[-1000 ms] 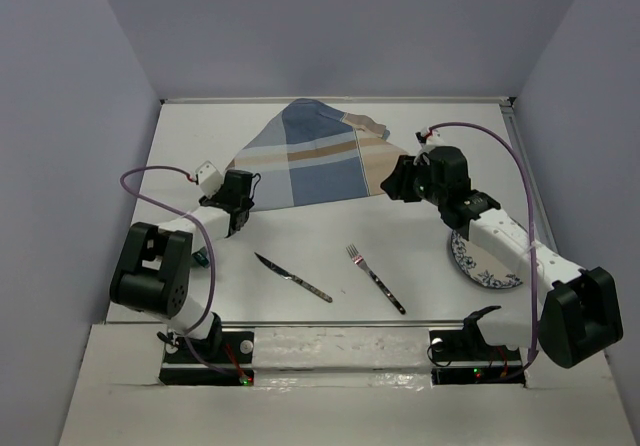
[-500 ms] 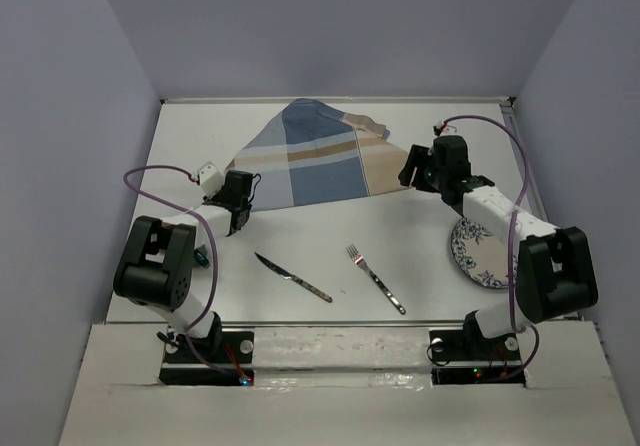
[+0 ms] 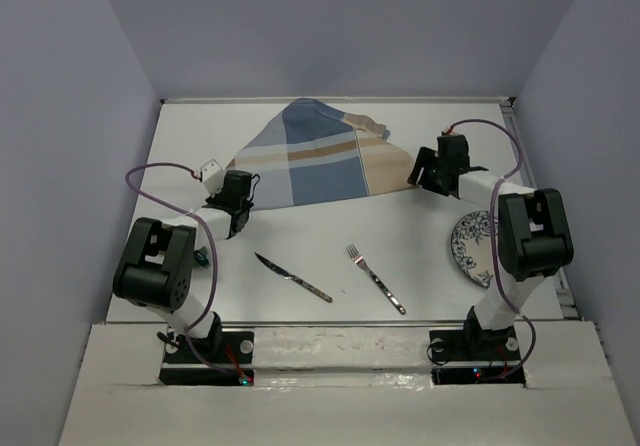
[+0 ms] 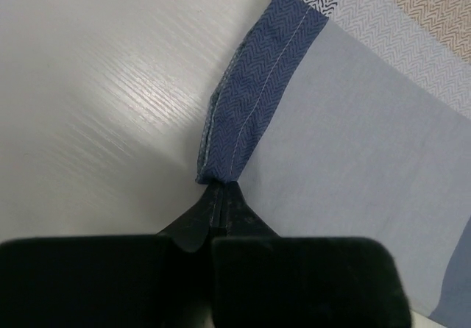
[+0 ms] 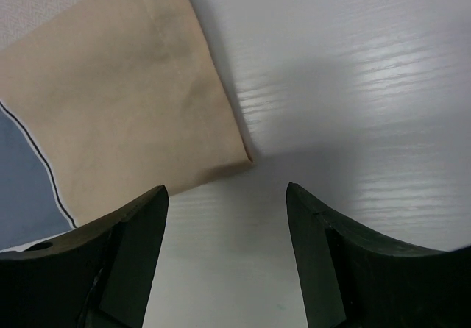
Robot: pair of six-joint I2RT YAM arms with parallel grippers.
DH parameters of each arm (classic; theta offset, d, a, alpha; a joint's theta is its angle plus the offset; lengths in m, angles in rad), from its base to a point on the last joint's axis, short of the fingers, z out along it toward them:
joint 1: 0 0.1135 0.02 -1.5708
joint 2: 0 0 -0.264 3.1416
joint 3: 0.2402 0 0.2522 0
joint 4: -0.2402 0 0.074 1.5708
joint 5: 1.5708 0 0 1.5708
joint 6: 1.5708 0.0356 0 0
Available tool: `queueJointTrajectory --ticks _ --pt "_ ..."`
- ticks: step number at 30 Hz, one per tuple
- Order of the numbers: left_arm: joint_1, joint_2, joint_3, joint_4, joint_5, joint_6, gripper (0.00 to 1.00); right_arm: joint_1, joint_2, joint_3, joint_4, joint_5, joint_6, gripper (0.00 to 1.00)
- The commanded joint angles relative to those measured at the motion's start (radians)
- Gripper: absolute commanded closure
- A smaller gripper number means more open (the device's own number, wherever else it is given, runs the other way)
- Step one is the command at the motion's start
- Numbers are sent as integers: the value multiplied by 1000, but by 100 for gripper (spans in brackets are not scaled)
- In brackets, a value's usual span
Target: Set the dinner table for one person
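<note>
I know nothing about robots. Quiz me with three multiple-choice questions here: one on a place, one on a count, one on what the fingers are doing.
1. Where does the fork lie relative to the knife? A. to its right B. to its left C. across it
2. How many plates are on the dinner table? A. none B. one C. three
3. What are the left fingers doing? A. standing wide open B. pinching the cloth at its corner C. gripping the fork
Answers: 1 A, right of the knife, apart. 2 B, one blue-patterned plate at the right. 3 B, shut on the blue hem.
</note>
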Motion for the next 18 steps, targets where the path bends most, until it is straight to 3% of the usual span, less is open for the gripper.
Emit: queueJointTrajectory --ticks 1,9,18 --pt "6 -109 -39 105 4 39 100 2 11 54 32 -51 21 30" --pt "6 -268 -63 147 37 88 100 2 72 49 46 -94 21 38" --pt "7 -297 -97 206 111 69 100 2 133 120 -14 -29 -5 40"
